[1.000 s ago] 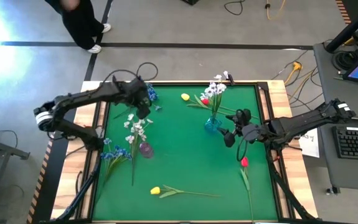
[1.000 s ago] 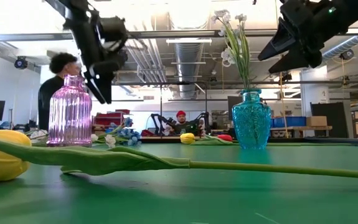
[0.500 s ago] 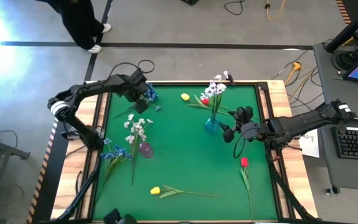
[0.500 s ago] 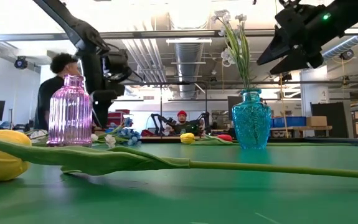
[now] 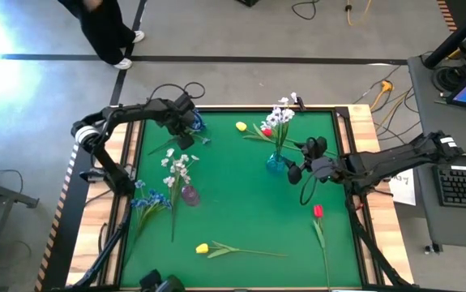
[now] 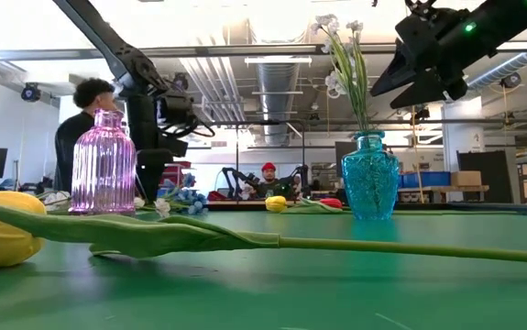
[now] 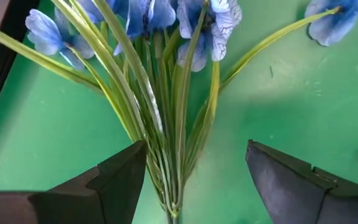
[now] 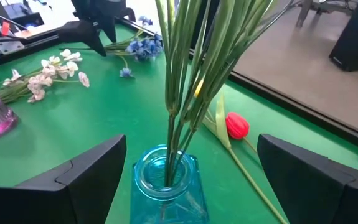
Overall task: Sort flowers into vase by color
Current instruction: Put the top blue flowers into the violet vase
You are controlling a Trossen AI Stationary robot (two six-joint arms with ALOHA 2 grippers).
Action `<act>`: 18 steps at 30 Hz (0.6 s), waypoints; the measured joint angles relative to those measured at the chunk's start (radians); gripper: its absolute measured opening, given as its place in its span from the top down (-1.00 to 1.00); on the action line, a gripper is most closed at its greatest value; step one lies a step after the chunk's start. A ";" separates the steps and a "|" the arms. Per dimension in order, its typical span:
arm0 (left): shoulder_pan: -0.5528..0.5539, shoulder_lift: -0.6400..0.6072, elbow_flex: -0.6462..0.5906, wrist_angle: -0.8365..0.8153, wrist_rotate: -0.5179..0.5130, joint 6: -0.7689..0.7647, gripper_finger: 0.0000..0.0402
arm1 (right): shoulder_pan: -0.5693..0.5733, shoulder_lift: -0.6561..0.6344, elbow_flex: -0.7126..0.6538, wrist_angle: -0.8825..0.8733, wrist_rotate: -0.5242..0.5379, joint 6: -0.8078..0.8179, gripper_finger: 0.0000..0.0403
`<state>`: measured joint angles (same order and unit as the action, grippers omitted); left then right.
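Observation:
My left gripper (image 5: 185, 131) is open and low over the table's far left corner. Its fingers stand on either side of the green stems (image 7: 169, 168) of a blue flower bunch (image 5: 197, 122) lying flat there, without touching them. My right gripper (image 5: 293, 172) is open and hovers just right of the blue glass vase (image 5: 277, 163), which holds white flowers (image 5: 281, 115) upright; in the right wrist view the vase (image 8: 165, 182) sits between the fingers, farther off. A pink vase (image 5: 190, 195) stands at centre-left. A white-pink sprig (image 5: 176, 166) lies beside it.
More flowers lie flat on the green mat: a blue bunch (image 5: 147, 199) at the left edge, a yellow tulip (image 5: 203, 248) near the front, a red tulip (image 5: 318, 212) on the right, and yellow (image 5: 241, 126) and red (image 5: 267, 131) buds at the far side. A person stands beyond the far edge.
My left gripper has come down toward the blue flower bunch at the far left corner and tipped to point down, staying open. My right gripper has shifted slightly left toward the blue vase. The flowers and vases have not moved.

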<state>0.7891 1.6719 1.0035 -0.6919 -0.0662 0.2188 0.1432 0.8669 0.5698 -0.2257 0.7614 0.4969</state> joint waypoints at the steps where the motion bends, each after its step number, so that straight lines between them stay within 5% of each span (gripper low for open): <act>1: 0.000 0.001 0.000 0.004 0.000 0.000 -0.33 | 0.000 0.000 0.000 0.000 -0.002 0.001 -0.76; 18: 0.000 0.002 -0.004 0.011 -0.003 -0.009 -0.33 | 0.000 -0.001 0.000 -0.006 -0.006 0.008 -0.76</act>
<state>0.7891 1.6737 0.9992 -0.6810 -0.0689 0.2102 0.1432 0.8661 0.5699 -0.2318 0.7558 0.5045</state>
